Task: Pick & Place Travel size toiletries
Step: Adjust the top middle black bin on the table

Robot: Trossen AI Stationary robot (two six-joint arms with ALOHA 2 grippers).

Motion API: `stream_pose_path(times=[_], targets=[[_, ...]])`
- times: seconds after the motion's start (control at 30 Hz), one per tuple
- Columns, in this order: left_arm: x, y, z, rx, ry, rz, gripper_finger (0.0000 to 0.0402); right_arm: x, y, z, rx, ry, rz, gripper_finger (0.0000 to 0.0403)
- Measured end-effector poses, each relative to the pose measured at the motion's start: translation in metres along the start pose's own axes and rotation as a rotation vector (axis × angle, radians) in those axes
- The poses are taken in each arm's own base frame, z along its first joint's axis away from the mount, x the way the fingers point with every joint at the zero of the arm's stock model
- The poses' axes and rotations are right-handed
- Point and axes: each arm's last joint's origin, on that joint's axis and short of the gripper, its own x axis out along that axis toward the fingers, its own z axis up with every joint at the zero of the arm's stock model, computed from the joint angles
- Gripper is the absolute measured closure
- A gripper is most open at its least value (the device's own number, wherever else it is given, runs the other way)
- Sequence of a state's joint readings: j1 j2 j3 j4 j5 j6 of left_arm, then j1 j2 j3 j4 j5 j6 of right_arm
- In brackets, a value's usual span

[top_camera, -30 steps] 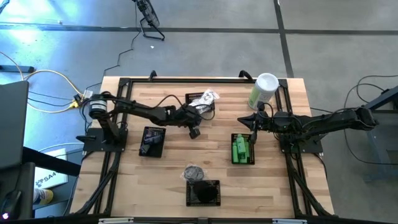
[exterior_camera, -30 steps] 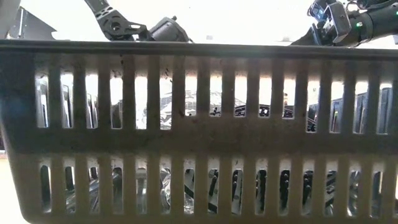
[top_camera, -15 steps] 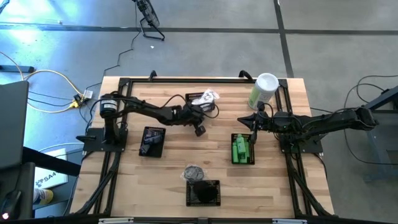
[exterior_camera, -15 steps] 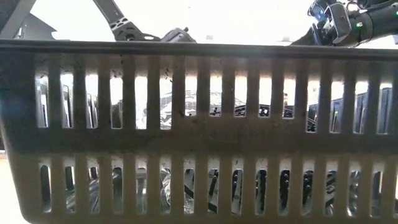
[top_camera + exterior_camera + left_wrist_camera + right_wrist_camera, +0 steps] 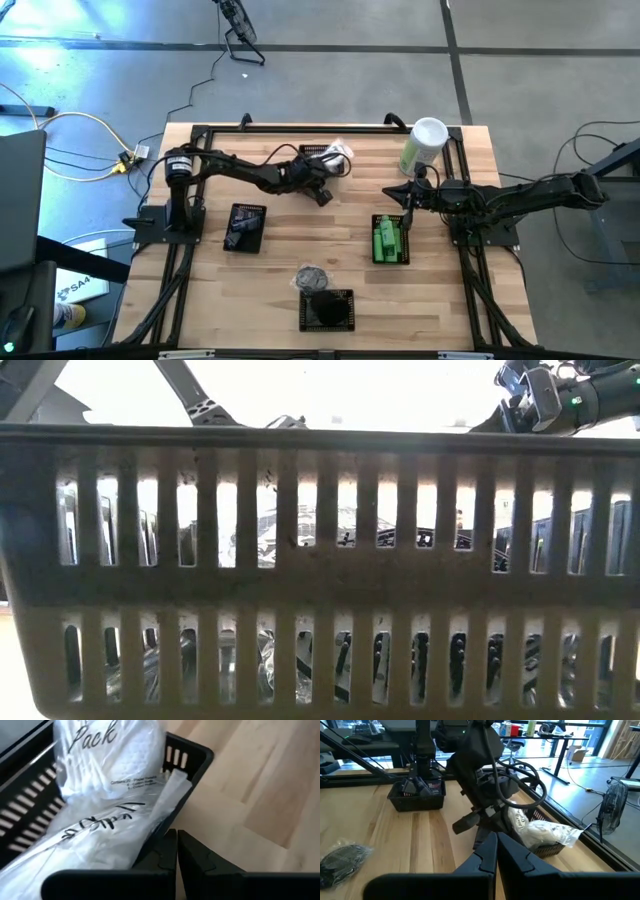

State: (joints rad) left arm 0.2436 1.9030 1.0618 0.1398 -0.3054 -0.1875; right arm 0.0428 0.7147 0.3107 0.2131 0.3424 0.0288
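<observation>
White crinkly packets [image 5: 107,780] fill a black basket [image 5: 322,158] at the far middle of the table; one packet's clear edge [image 5: 170,790] hangs over the rim. My left gripper [image 5: 176,837] is shut with nothing in it, just outside that basket's near corner [image 5: 197,757]; its place in the high view is [image 5: 322,194]. My right gripper [image 5: 408,195] hangs shut and holds nothing, above the far end of the basket of green bottles [image 5: 390,240]. A basket of black tubes [image 5: 245,227] stands at the left. A dark round piece [image 5: 312,277] lies on the wood. My left gripper's shut fingertips [image 5: 170,836] stand right at the outer wall of the packet basket, below the overhanging packet edge. I cannot tell whether they touch the wall or the packet.
A tall pale-green canister [image 5: 424,145] stands at the far right. A black basket [image 5: 327,310] sits at the near middle, and its slotted wall [image 5: 320,570] fills the low view. Bare wood [image 5: 300,235] lies between the baskets.
My left gripper has moved toward the table's far edge and slightly right, up to the packet basket, sinking a little. It has stayed shut. My right arm has kept still.
</observation>
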Motion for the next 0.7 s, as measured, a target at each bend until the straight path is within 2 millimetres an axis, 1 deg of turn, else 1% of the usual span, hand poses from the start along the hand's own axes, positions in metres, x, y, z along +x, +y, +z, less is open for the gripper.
stream_pose_path(times=[0.33,0.6,0.7], targets=[[0.0026,0.0089,0.0045,-0.021,-0.029,0.017,0.0391,0.0,0.0,0.0,0.0,0.0,0.0,0.0399],[0.0025,0.0086,0.005,-0.016,-0.033,0.011,0.0391,0.0,0.0,0.0,0.0,0.0,0.0,0.0399],[0.0024,0.0069,0.0049,-0.015,-0.028,-0.036,0.0391,0.0,0.0,0.0,0.0,0.0,0.0,0.0399]])
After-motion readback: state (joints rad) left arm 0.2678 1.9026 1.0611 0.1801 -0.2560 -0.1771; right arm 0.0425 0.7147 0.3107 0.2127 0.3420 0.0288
